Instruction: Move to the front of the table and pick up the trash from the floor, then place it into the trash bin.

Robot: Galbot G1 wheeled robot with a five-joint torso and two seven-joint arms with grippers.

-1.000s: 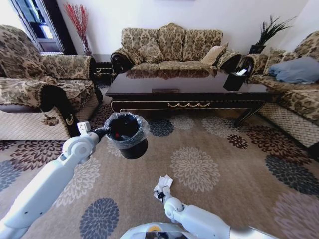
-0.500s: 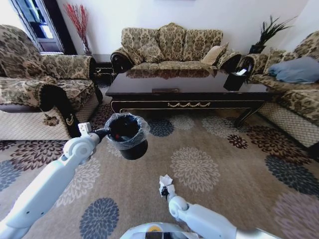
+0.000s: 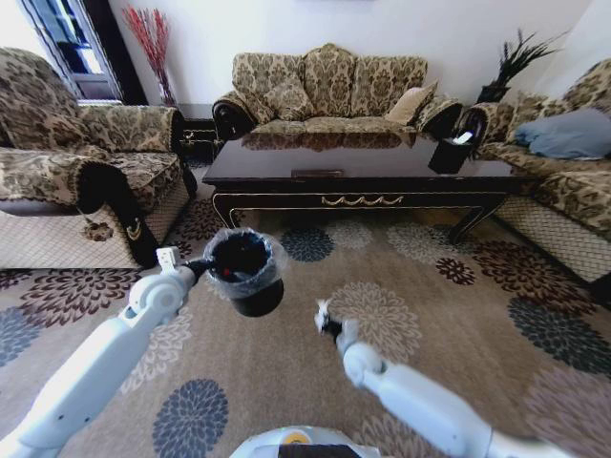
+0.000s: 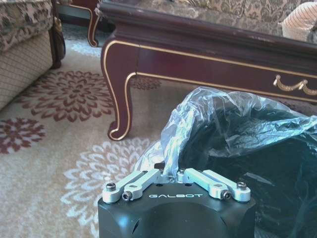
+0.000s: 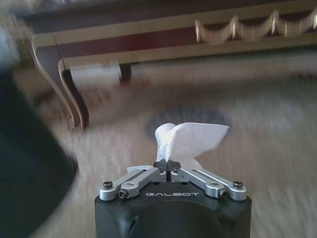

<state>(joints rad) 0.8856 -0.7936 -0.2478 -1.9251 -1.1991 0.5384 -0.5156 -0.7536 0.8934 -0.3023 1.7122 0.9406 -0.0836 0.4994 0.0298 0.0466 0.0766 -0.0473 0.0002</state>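
Right wrist view shows your right gripper (image 5: 168, 166) pinched shut on the crumpled white paper (image 5: 190, 139); your left gripper (image 4: 168, 171) clamps the trash bin (image 3: 243, 277) rim. You're mid-carry; next, centre the paper over the bin's mouth.

The robot's left arm reaches forward and up on the left, its left gripper (image 4: 168, 171) pinched closed on the plastic liner at the rim of the trash bin (image 3: 244, 273), holding it off the floor. The right arm stretches forward from lower right, the right gripper (image 5: 167, 163) clamped on a piece of crumpled white paper (image 5: 185, 140).
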